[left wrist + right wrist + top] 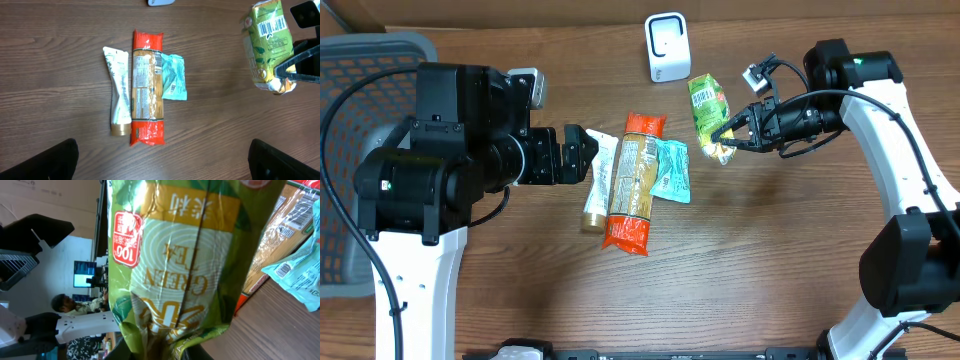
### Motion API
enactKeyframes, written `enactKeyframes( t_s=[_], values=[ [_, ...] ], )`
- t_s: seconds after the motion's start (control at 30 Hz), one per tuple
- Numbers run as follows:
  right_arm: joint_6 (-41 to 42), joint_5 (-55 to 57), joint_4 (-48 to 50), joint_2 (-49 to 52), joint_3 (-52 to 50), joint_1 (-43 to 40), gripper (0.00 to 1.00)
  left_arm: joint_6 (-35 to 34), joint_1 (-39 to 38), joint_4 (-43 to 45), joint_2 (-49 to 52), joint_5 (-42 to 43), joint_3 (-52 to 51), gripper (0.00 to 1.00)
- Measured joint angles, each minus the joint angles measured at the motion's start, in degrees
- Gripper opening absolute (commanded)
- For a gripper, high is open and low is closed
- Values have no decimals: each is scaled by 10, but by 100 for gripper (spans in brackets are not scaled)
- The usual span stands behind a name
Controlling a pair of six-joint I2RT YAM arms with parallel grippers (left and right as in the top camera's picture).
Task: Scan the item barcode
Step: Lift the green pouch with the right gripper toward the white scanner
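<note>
- Green tea pouch (175, 265): nearest the right wrist camera and filling that view. It is glossy, crinkled green film with a yellow band, pale concentric rings and a red badge with rounded corners. The film gathers into a crimped seam at the lower end.
- Right gripper (728, 135): black fingers pressed onto that crimped end, pinching the pouch. The pouch extends from the fingertips toward the scanner and appears held off the table.
- Barcode (272, 25): white printed panel with black bars near the pouch's far end, facing up in the left wrist view.
- Table (770, 230): flat, matt brown surface with visible wood grain.
- Orange packet (146, 87): long, narrow film pack with a clear middle and orange-red ends, lying flat at the centre.
- Teal sachet (172, 77): small, wrinkled and roughly rectangular, touching the orange packet on the side toward the right arm.
- White tube (119, 92): slim and soft-walled, flattened at one end and capped in gold at the other, just beside the packet on the side toward the left arm.
- Left gripper (582, 152): black jaws spread wide, holding nothing, high above the table.
- Scanner (666, 47): white box with rounded corners, upright near the table's far edge, close to the pouch's far end but apart from it.
- Basket (360, 60): grey plastic lattice at the far corner, partly hidden by the left arm.
</note>
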Motion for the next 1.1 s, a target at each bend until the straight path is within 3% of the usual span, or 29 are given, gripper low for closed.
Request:
enactKeyframes(
  t_s=[0.17, 0.27, 0.4, 0.57, 0.73, 0.93, 1.1],
  values=[
    [39, 67, 1, 2, 59, 4, 4, 0, 0, 0, 0, 0, 0, 100],
    [102, 173, 12, 6, 168, 16, 4, 0, 0, 0, 0, 0, 0, 100],
    [178, 409, 72, 5, 324, 59, 4, 0, 0, 0, 0, 0, 0, 100],
    [206, 704, 202, -1, 355, 145, 4, 0, 0, 0, 0, 0, 0, 99],
    [158, 895, 286, 54, 349, 202, 4, 0, 0, 0, 0, 0, 0, 99],
    [106, 985, 410, 179, 346, 195, 4, 0, 0, 0, 1, 0, 0, 99],
    [-2, 1040, 517, 277, 338, 193, 4, 0, 0, 0, 1, 0, 0, 99]
  ],
)
